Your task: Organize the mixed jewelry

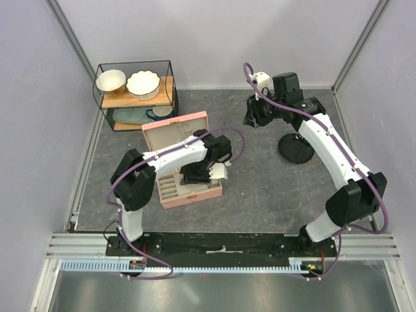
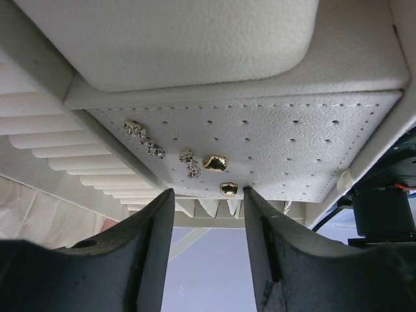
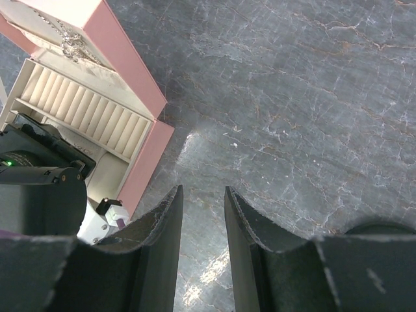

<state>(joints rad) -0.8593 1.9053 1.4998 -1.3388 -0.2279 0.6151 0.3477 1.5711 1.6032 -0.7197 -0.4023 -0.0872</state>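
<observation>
1. While the left gripper (image 2: 208,191) hangs low over the open pink box (image 1: 195,196), its jaws stand apart with nothing between them.
2. Just past its fingertips (image 2: 166,208) is a white perforated panel (image 2: 292,149). It carries two pale gold studs (image 2: 215,162). The nearer stud sits right by the right-hand fingertip; can't tell whether they touch.
3. On the same panel, two small rhinestone pieces (image 2: 144,138) sit left of the studs, apart from each other.
4. Ring rolls (image 2: 39,140) run alongside the panel's left side.
5. The right gripper (image 3: 202,189) has its jaws parted by a narrow gap and holds nothing. It hovers over the bare grey table (image 3: 292,97), right of centre, toward the bench's far edge.
6. A silvery chain (image 3: 71,42) lies bunched against the pale lining of the pink box's lid, well apart from the right gripper.
7. The pink box sits left of the bench's centre, with its lid opened toward the far edge. The left arm reaches into it from the near-left side.
8. A black disc stand (image 1: 296,148) sits toward the right edge, just beside the right arm's forearm. Only its rim shows in the right wrist view.
9. A wire shelf (image 1: 107,97) stands in the far-left corner, with two bowls (image 1: 111,81) on its upper board.
</observation>
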